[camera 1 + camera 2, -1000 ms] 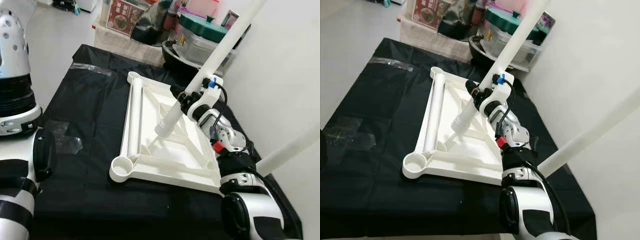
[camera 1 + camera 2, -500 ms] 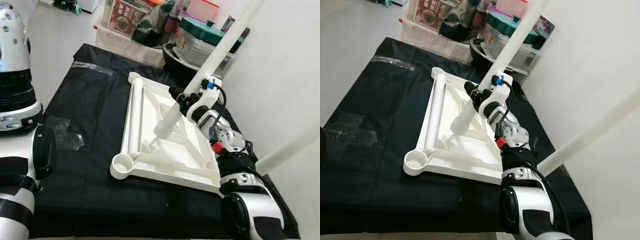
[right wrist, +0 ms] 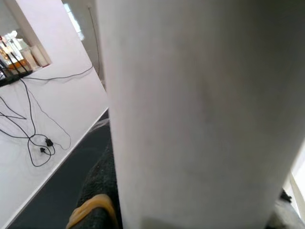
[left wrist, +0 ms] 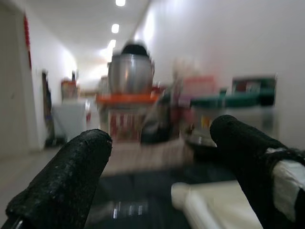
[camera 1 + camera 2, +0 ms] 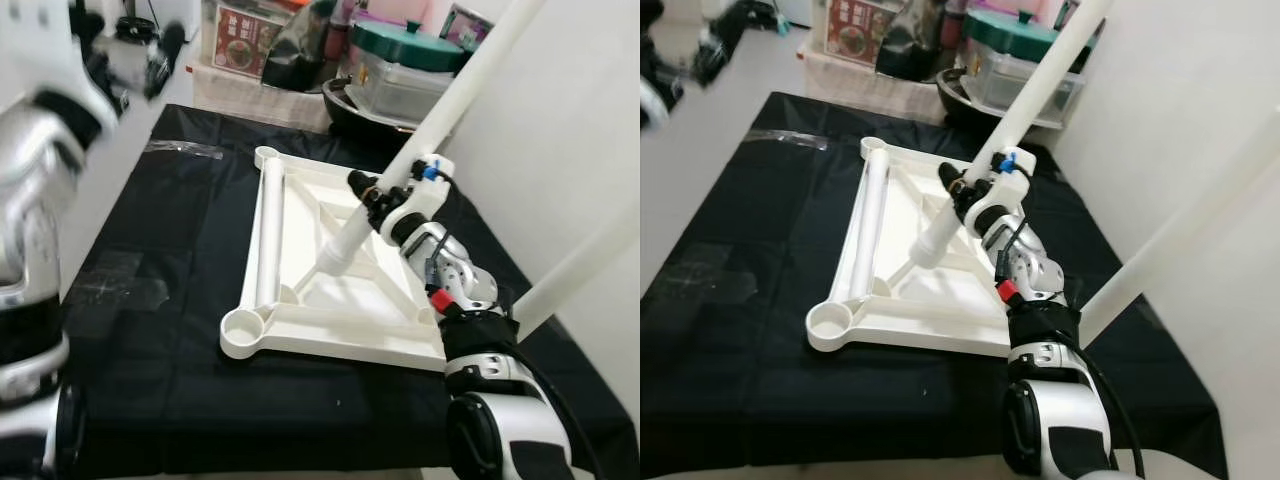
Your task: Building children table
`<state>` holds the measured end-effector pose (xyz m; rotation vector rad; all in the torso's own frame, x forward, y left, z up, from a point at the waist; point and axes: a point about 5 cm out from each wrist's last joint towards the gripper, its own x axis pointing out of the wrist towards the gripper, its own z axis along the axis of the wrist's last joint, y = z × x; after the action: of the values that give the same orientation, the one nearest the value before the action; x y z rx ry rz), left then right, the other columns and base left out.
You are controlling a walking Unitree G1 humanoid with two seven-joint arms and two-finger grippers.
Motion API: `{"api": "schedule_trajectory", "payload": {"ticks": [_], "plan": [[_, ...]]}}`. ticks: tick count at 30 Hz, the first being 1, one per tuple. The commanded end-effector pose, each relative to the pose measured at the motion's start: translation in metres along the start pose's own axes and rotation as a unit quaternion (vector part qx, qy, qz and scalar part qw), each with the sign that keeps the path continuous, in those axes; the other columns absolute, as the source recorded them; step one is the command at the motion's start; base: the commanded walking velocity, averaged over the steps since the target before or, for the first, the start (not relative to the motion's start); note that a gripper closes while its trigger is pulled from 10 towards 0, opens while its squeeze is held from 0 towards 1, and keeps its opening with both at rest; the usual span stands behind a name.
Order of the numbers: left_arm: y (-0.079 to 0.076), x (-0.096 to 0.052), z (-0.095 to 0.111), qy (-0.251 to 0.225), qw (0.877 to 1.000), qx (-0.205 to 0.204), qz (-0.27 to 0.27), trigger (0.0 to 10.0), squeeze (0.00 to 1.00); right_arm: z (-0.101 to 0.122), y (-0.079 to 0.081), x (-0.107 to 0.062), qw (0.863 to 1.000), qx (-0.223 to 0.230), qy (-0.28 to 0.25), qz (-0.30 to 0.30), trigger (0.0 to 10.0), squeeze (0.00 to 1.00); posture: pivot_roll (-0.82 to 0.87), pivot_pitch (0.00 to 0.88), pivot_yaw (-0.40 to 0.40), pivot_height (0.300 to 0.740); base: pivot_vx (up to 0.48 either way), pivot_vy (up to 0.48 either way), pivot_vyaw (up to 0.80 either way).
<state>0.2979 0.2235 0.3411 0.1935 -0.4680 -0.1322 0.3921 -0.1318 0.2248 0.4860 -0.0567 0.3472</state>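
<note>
Tabletop (image 5: 300,300) — white, underside up — lies on a black cloth (image 5: 150,330) over a table, beside a white wall (image 5: 560,150). Right gripper (image 5: 372,192) clenches a leg (image 5: 440,110) slanted over it. Left gripper (image 4: 162,157) spread, raised; bins (image 5: 400,70) behind.

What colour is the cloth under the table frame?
Black cloth, clearest in the right eye view.
</note>
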Motion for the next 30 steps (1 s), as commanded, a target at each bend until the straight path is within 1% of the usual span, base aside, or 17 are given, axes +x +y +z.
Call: {"api": "schedule_trajectory", "payload": {"ticks": [1,2,3,5,6,7,9,11,12,14,15,17,18,20,27,29,30], "plan": [[-0.009,-0.011,-0.014,0.011,1.0,0.008,-0.007,10.0,0.0,0.01,-0.003,-0.004,0.999,-0.018,-0.028,-0.006,0.0,0.0,0.09,0.0,-0.211,0.74,0.0,0.0,0.0],[-0.009,-0.011,-0.014,0.011,1.0,0.008,-0.007,10.0,0.0,0.01,-0.003,-0.004,0.999,-0.018,-0.028,-0.006,0.0,0.0,0.09,0.0,-0.211,0.74,0.0,0.0,0.0],[-0.013,-0.017,-0.023,0.024,1.0,0.008,-0.013,10.0,0.0,0.012,-0.003,-0.004,0.999,-0.02,-0.033,-0.004,0.0,0.0,0.09,0.0,-0.205,0.74,0.0,0.0,0.0],[-0.036,-0.032,-0.053,0.073,0.996,0.004,-0.047,10.0,0.0,0.019,0.004,-0.005,0.998,-0.03,-0.054,0.01,0.0,0.0,0.08,0.0,-0.186,0.74,0.0,0.0,0.0],[-0.036,-0.032,-0.053,0.073,0.996,0.004,-0.047,10.0,0.0,0.019,0.004,-0.005,0.998,-0.03,-0.054,0.01,0.0,0.0,0.08,0.0,-0.186,0.74,0.0,0.0,0.0],[-0.046,-0.039,-0.063,0.091,0.994,-0.004,-0.058,10.0,0.0,0.022,0.008,-0.006,0.997,-0.034,-0.061,0.018,0.0,0.0,0.08,0.0,-0.184,0.74,0.0,0.0,0.0],[-0.046,-0.039,-0.063,0.091,0.994,-0.004,-0.058,10.0,0.0,0.022,0.008,-0.006,0.997,-0.034,-0.061,0.018,0.0,0.0,0.08,0.0,-0.184,0.74,0.0,0.0,0.0],[-0.063,-0.052,-0.083,0.127,0.988,-0.016,-0.082,10.0,0.0,0.026,0.015,-0.01,0.996,-0.04,-0.072,0.041,0.0,0.0,0.07,0.0,-0.166,0.74,0.0,0.0,0.0],[-0.071,-0.062,-0.095,0.15,0.984,-0.023,-0.094,10.0,0.0,0.024,0.02,-0.014,0.995,-0.045,-0.072,0.061,0.0,0.0,0.07,0.0,-0.156,0.74,0.0,0.0,0.0],[-0.08,-0.076,-0.11,0.179,0.977,-0.031,-0.109,10.0,0.0,0.02,0.027,-0.02,0.992,-0.051,-0.069,0.091,0.0,0.0,0.06,0.0,-0.148,0.74,0.0,0.0,0.0],[-0.08,-0.076,-0.11,0.179,0.977,-0.031,-0.109,10.0,0.0,0.02,0.027,-0.02,0.992,-0.051,-0.069,0.091,0.0,0.0,0.06,0.0,-0.148,0.74,0.0,0.0,0.0],[-0.086,-0.084,-0.118,0.193,0.974,-0.032,-0.116,10.0,0.0,0.016,0.031,-0.024,0.99,-0.059,-0.065,0.109,0.0,0.0,0.06,0.0,-0.146,0.74,0.0,0.0,0.0],[-0.086,-0.084,-0.118,0.193,0.974,-0.032,-0.116,10.0,0.0,0.016,0.031,-0.024,0.99,-0.059,-0.065,0.109,0.0,0.0,0.06,0.0,-0.146,0.74,0.0,0.0,0.0],[-0.09,-0.091,-0.123,0.203,0.971,-0.037,-0.119,10.0,0.0,0.013,0.033,-0.026,0.989,-0.067,-0.061,0.119,0.0,0.0,0.06,0.0,-0.146,0.74,0.0,0.0,0.0],[-0.096,-0.1,-0.123,0.208,0.969,-0.045,-0.124,10.0,0.0,0.011,0.035,-0.029,0.988,-0.067,-0.06,0.128,0.0,0.0,0.06,0.0,-0.132,0.74,0.0,0.0,0.0],[-0.1,-0.107,-0.125,0.212,0.968,-0.047,-0.129,10.0,0.0,0.008,0.038,-0.033,0.987,-0.063,-0.058,0.134,0.0,0.0,0.05,0.0,-0.126,0.74,0.0,0.0,0.0],[-0.1,-0.107,-0.125,0.212,0.968,-0.047,-0.129,10.0,0.0,0.008,0.038,-0.033,0.987,-0.063,-0.058,0.134,0.0,0.0,0.05,0.0,-0.126,0.74,0.0,0.0,0.0]]}}
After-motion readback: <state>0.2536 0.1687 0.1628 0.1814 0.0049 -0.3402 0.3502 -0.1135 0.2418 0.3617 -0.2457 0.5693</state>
